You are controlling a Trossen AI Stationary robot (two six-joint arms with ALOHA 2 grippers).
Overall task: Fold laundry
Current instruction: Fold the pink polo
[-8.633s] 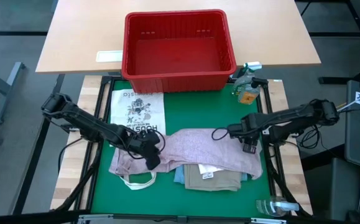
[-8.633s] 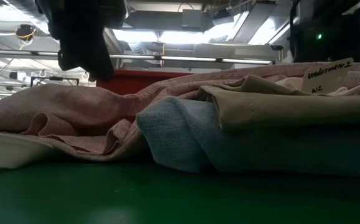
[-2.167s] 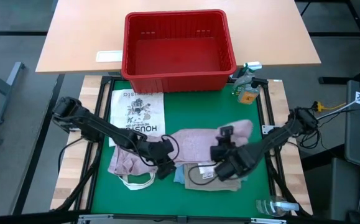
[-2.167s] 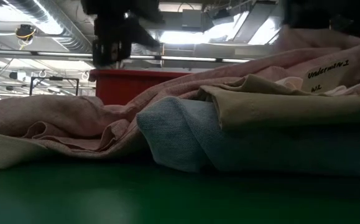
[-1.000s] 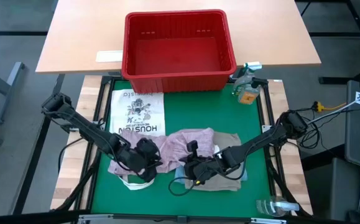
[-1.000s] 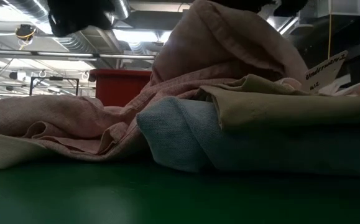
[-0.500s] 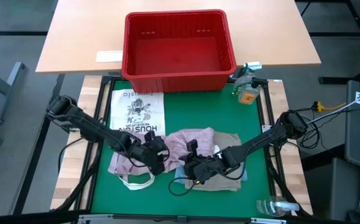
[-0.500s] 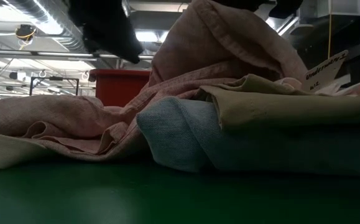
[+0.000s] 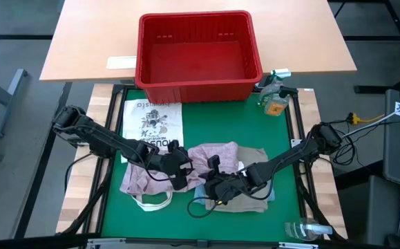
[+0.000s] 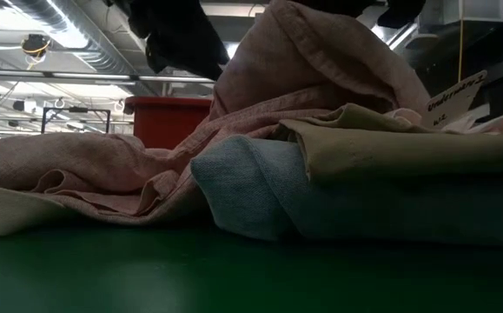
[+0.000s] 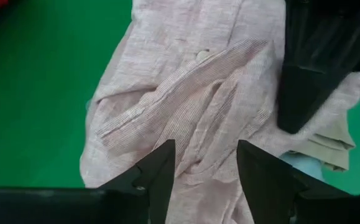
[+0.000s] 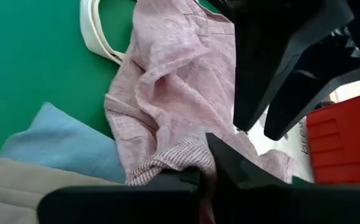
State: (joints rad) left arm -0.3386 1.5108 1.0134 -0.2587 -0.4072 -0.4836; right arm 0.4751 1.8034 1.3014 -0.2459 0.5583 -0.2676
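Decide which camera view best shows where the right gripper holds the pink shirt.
The right wrist view: the right gripper is shut on a fold of the pink shirt, seen close up. The high view shows that gripper small, amid cloth. The low view shows the shirt lifted, its grip cut off. The left wrist view shows mostly shirt.

On the table [image 9: 248,131], the shirt [image 9: 210,159] lies partly over the khaki piece [image 9: 244,202] stacked on the jeans [image 10: 251,187], with a printed sheet [image 9: 155,124] behind to the left, the basket [image 9: 198,55] farther behind, and a bottle [image 9: 275,102] at the right rear.
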